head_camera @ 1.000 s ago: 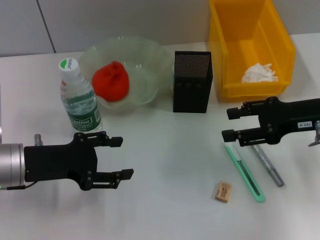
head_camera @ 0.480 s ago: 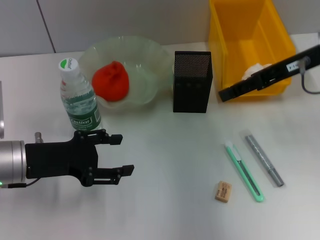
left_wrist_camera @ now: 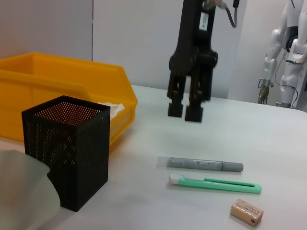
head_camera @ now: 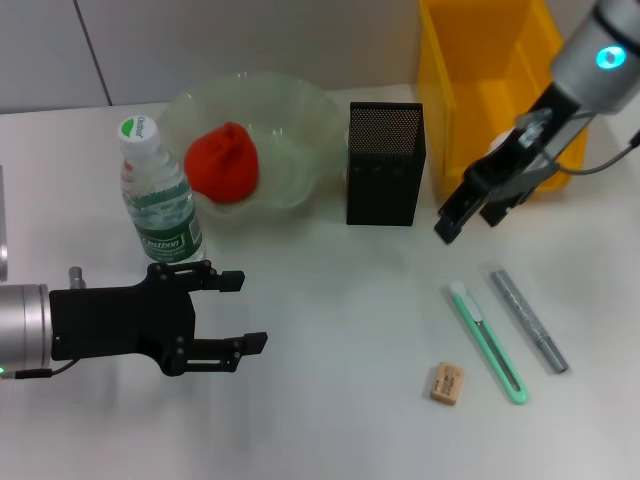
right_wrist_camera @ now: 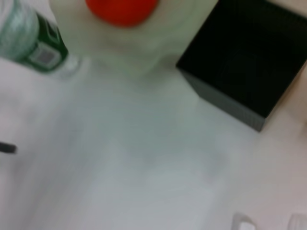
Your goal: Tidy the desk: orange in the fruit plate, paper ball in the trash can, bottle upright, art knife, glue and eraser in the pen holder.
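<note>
Overall, one art knife (head_camera: 487,343), one glue (head_camera: 528,321), one eraser (head_camera: 446,383) on desk; both end effectors released: left (head_camera: 234,311), right (head_camera: 468,214).

pen holder (head_camera: 386,165): black mesh metal | trash can (head_camera: 505,90): glossy yellow plastic | fruit plate (head_camera: 290,120): translucent

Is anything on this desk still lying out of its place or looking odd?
Yes. The knife, glue and eraser lie loose on the desk, not in the pen holder. The orange sits in the plate and the bottle stands upright. Nothing looks spilled or damaged.
</note>
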`<state>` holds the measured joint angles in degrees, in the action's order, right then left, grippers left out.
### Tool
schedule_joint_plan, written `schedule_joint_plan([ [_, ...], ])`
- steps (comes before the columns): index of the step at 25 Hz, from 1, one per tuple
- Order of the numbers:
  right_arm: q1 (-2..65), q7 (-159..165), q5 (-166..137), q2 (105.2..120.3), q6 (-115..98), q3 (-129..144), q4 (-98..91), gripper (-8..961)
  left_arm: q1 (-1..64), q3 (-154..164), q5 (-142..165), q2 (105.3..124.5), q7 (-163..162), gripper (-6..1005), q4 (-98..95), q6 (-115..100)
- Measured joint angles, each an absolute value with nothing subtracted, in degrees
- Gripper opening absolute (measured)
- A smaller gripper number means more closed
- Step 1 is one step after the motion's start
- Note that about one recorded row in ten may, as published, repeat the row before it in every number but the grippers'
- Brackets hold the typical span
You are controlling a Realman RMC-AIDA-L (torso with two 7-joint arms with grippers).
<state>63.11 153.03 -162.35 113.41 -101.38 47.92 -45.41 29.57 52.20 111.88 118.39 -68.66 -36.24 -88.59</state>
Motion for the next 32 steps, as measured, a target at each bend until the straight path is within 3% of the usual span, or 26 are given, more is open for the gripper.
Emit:
schedule_joint_plan([
  [6, 65.7, 156.0, -164.9, 115.43, -97.5, 54.3, -40.0, 671, 29.5, 52.2, 111.9, 118.40, -68.6, 799, -36.2, -88.5],
  [16, 64.3, 157.4, -166.8, 118.90, -92.6, 58.3, -38.2, 669, 29.6, 52.2, 111.9, 118.39, -68.9, 799, -36.2, -88.0],
  [32, 62.5, 159.5, -166.9, 119.26, -87.2, 61.9, -36.1, 667, 29.4, 52.2, 111.9, 118.21, -68.8, 799, -36.2, -87.1],
])
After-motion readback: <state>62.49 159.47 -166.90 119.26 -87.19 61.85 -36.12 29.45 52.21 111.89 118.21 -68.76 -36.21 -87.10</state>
